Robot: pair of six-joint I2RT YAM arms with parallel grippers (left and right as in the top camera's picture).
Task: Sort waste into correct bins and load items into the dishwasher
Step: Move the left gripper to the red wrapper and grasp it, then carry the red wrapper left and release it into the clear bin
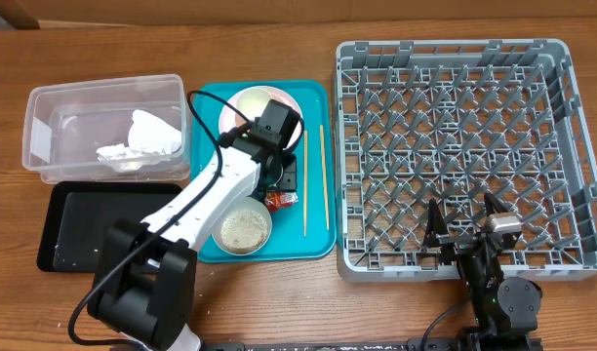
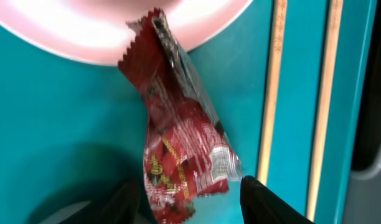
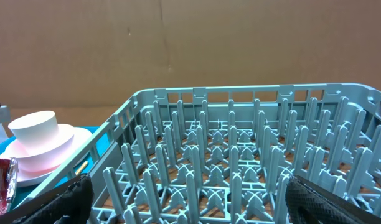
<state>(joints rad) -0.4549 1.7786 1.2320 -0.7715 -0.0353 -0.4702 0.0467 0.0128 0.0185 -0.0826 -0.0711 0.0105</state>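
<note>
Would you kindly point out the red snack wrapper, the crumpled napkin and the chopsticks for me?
red snack wrapper (image 2: 181, 155): left wrist view, middle of its crinkled printed face.
crumpled napkin (image 1: 149, 133): overhead view, centre of the white wad.
chopsticks (image 1: 324, 175): overhead view, mid-length of one stick.

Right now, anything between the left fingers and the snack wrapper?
Nothing visible. The red snack wrapper lies uncovered on the teal tray, between the open left fingers. Its far tip overlaps the pink plate rim; the chopsticks lie to one side, apart from it.

Red printed wrapper (image 2: 178, 155) (teal tray (image 2: 53, 124))
</note>
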